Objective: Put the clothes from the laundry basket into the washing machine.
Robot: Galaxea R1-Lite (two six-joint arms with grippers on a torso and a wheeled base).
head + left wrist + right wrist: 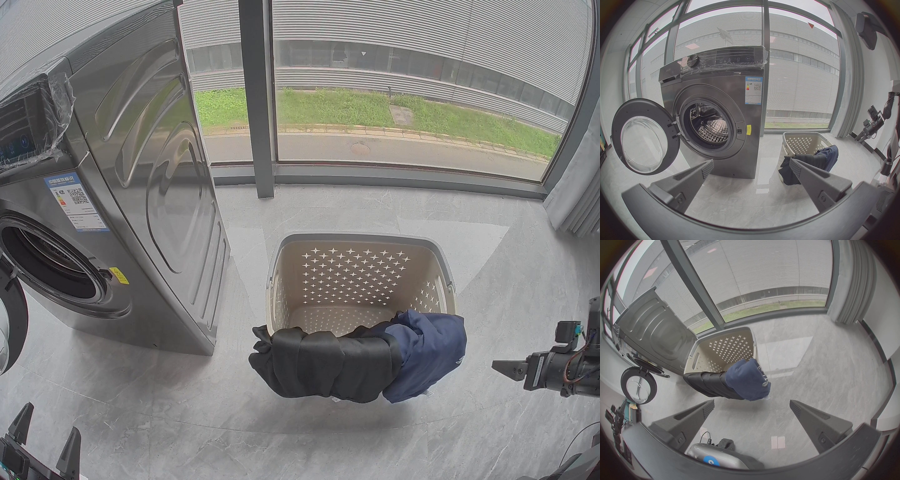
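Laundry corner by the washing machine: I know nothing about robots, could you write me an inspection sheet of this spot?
Surface: pale grey stone-look floor.
Job's things: laundry basket on the floor beside the washing machine; black garment and blue garment draped over its near rim; door swung open, drum showing.
Clutter: two pale tape marks on the floor.
Grippers: left gripper open, holding nothing, facing the machine; right gripper open, holding nothing, near the basket.
Cables: thin wires on the right arm.
Surroundings: large window, curtain at the right, grass outside.
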